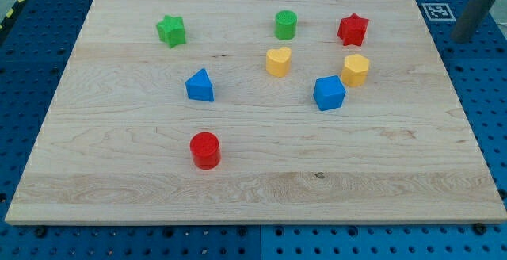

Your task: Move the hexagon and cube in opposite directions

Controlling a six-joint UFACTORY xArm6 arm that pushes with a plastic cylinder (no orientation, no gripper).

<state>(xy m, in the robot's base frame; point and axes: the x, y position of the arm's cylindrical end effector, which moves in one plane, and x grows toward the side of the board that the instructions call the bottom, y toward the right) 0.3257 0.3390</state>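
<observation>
The board [261,189] is pale wood with clear grain lines and a small dark knot, its finish smooth and matt, and it lies on a blue perforated base [32,46] that looks like painted metal or hard plastic. Every block looks plastic with a faintly ridged surface: yellow hexagon [356,69], blue cube [329,93], yellow heart [278,61], red star [352,29], green cylinder [286,24], green star [170,31], blue triangle [200,86], and the red cylinder [205,150]. My right gripper's tip is showing, smooth and grey, at the view's top right.
</observation>
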